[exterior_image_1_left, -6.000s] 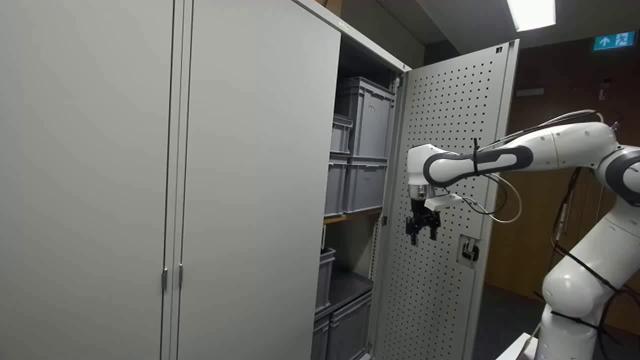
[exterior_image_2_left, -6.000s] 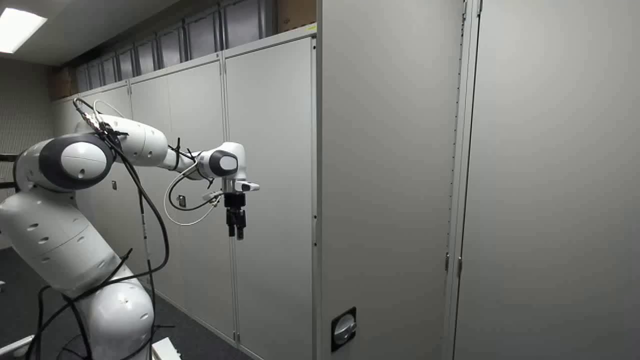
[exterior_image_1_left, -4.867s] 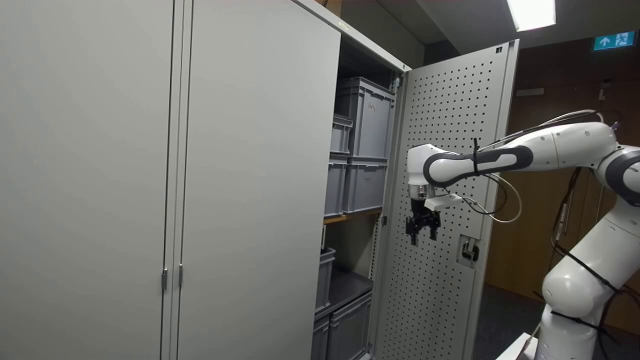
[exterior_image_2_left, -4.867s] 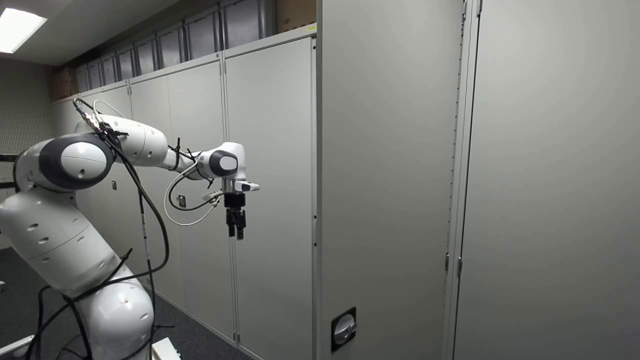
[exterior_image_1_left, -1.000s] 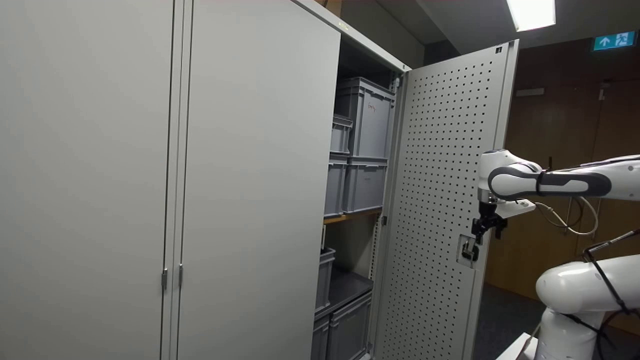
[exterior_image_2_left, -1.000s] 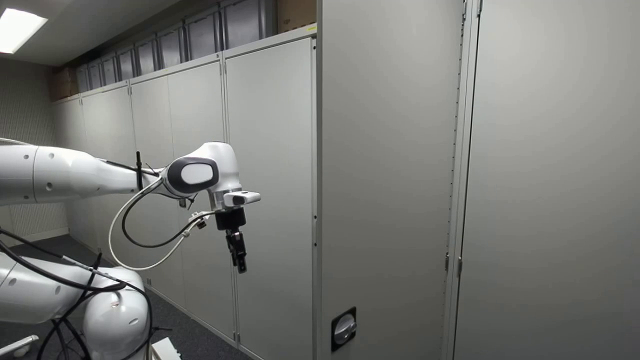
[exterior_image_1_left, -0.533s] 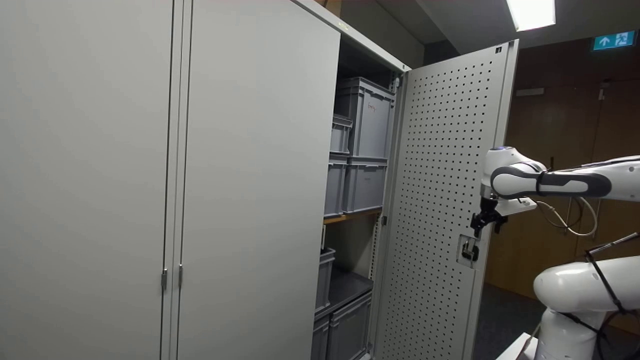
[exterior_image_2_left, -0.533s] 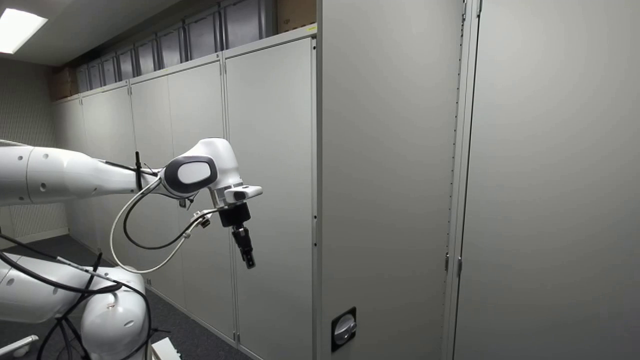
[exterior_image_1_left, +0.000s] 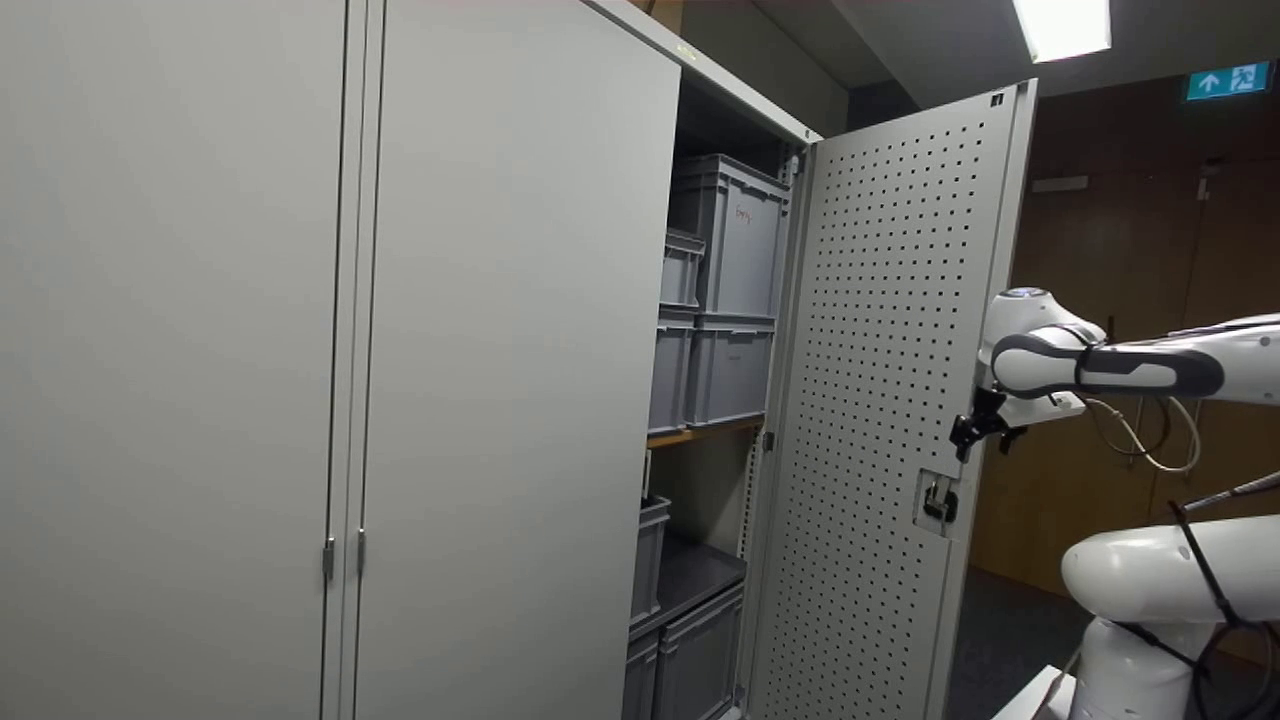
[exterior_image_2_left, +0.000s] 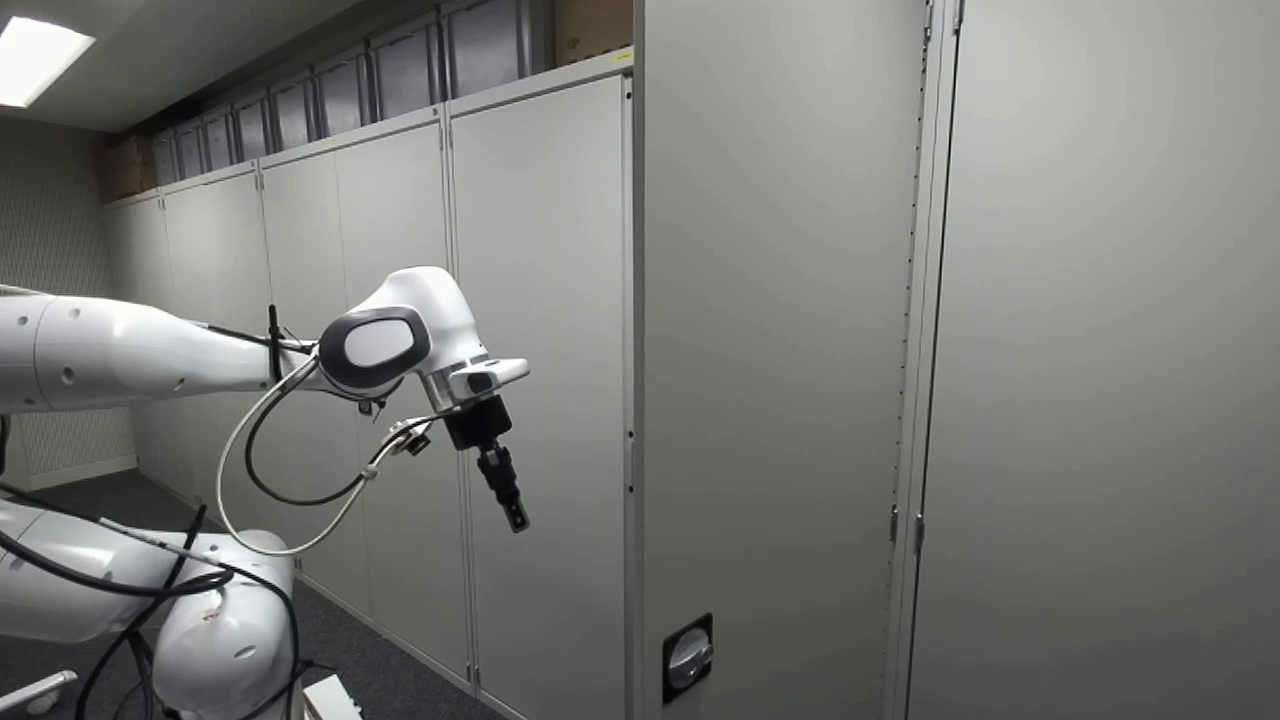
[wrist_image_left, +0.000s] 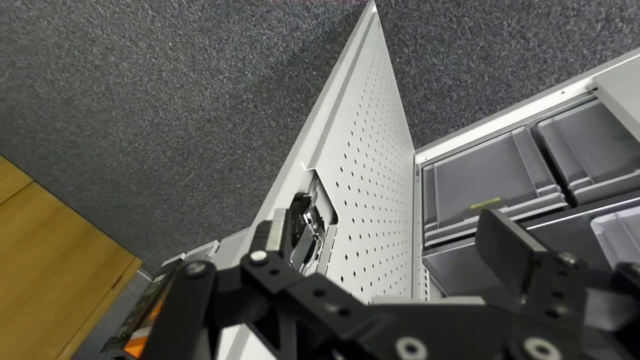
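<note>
Near the gripper (wrist_image_left: 384, 227) — latch (exterior_image_1_left: 937, 503), perforated door (exterior_image_1_left: 870, 420); farther off, grey bins (exterior_image_1_left: 733, 372).

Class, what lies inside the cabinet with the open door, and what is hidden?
Grey bins are visible at several levels, some stacked. The closed door hides whatever lies behind it; what the stacked ones contain cannot be seen.

Exit sign (exterior_image_1_left: 1228, 82), green; ceiling light (exterior_image_1_left: 1062, 28), lit; brown box (exterior_image_2_left: 592, 30), beside row of grey bins (exterior_image_2_left: 405, 72); carpet (wrist_image_left: 165, 105), speckled dark grey.

Grey, perforated cabinet door (exterior_image_1_left: 875, 400), wide open
</note>
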